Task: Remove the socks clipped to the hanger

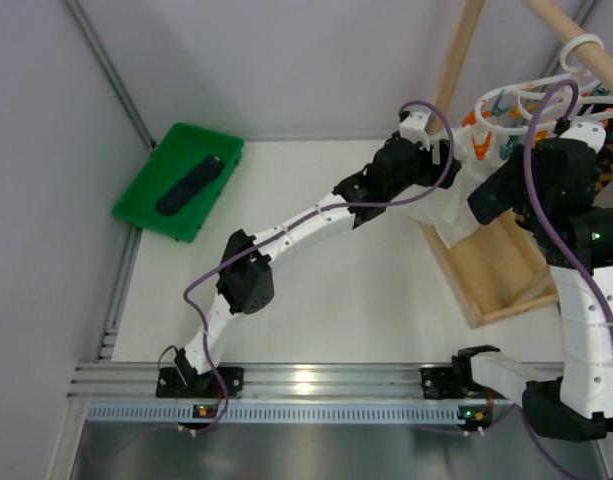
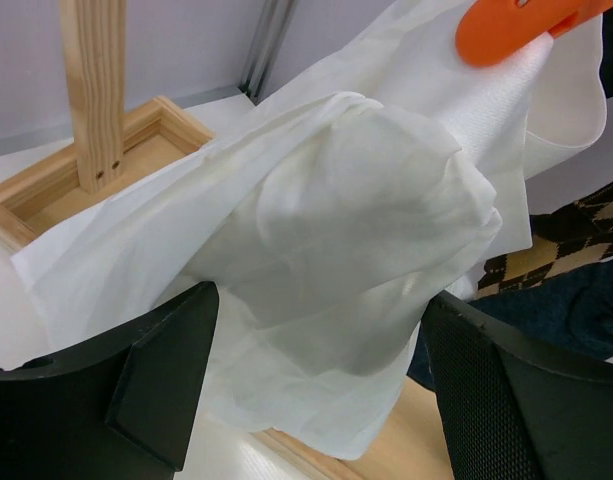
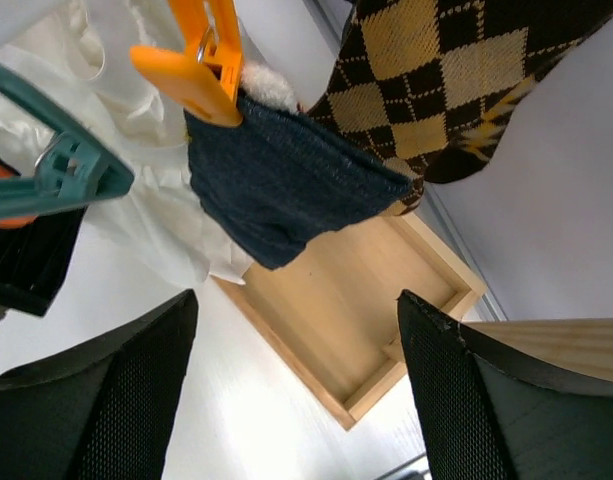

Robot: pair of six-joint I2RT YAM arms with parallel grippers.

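While the green tray [image 1: 191, 148] at the far left has just one dark sock [image 1: 189, 186] lying in it, the hanger [image 1: 526, 92] is way over at the far right. Right gripper [image 3: 296, 370] is spread wide, holding nothing, right under a navy sock [image 3: 276, 185] pinched by an orange clip [image 3: 201, 70], with an argyle sock [image 3: 446, 70] just beside it. Left gripper [image 2: 316, 380] is wide too, fingers either side of the white cloth [image 2: 336, 220].

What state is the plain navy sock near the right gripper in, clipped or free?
Clipped: an orange clip pinches the top edge of the navy sock, which hangs clear of the open right gripper.
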